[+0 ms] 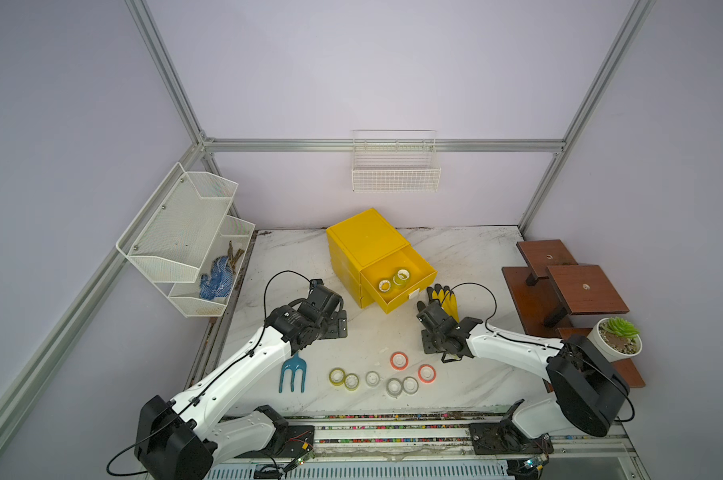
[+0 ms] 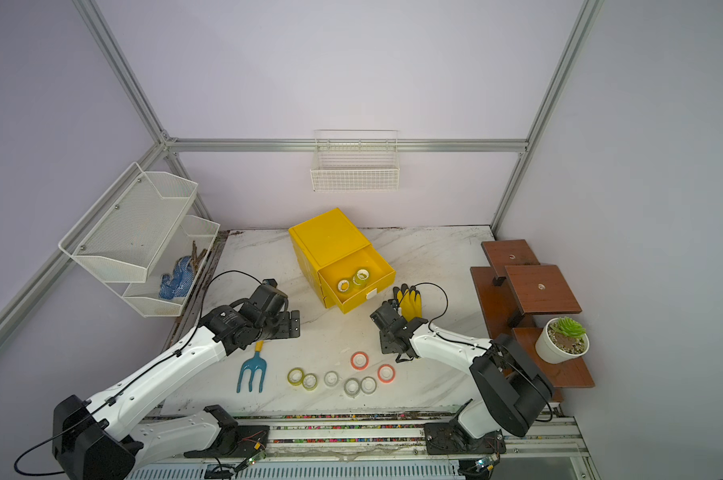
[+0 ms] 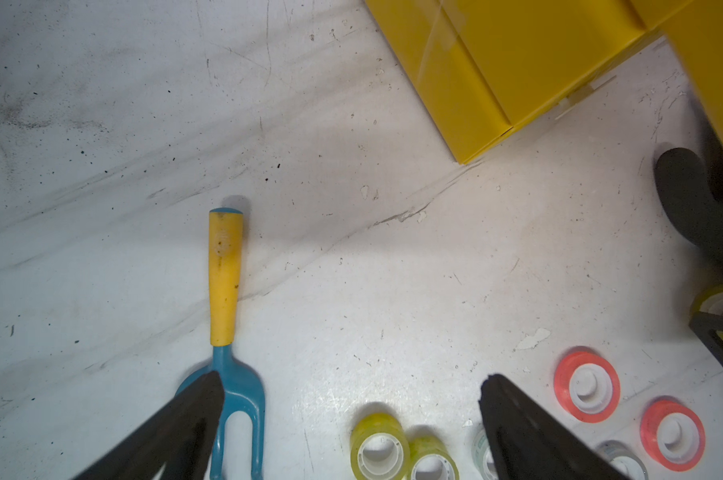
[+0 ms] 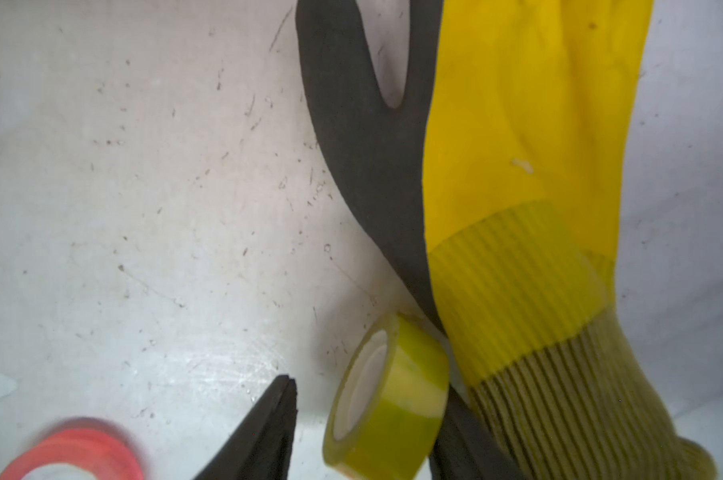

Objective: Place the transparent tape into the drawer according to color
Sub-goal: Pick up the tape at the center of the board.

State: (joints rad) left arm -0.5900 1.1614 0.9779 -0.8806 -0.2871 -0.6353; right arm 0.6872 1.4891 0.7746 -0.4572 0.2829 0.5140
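- While straddling a yellow-green roll [image 4: 393, 399] of the transparent tape, does not clamp it: right gripper [image 4: 368, 388] partly open, one finger against the roll, the other clear of it with a gap showing.
- Stands tilted on edge just beside the cuff of the glove [image 4: 534, 174], near and right of the drawer [image 1: 395, 305], pulled out at the top of the yellow cabinet [image 1: 362, 237] and already holding yellow-green rolls [image 1: 402, 275].
- Nearer, mid-table, lying flat: two yellow-green spares [image 1: 337, 376], three clear rolls [image 1: 394, 387], two orange-red rolls [image 1: 399, 360].
- Farther left, by the garden fork [image 1: 293, 374]: left gripper [image 3: 351, 376] spread wide, grasping nothing.
- Could roll or topple away if the jaws close off-centre, being on edge; could drag the glove cuff along if pinched together; could clip the drawer front on a low carry.
- Cannot tell whether resting on the table [image 1: 476, 257] or lifted; second fingertip hidden behind the roll; roll itself hidden under the gripper in both top views; count inside the drawer hard to make out; lower drawer fronts mostly covered.
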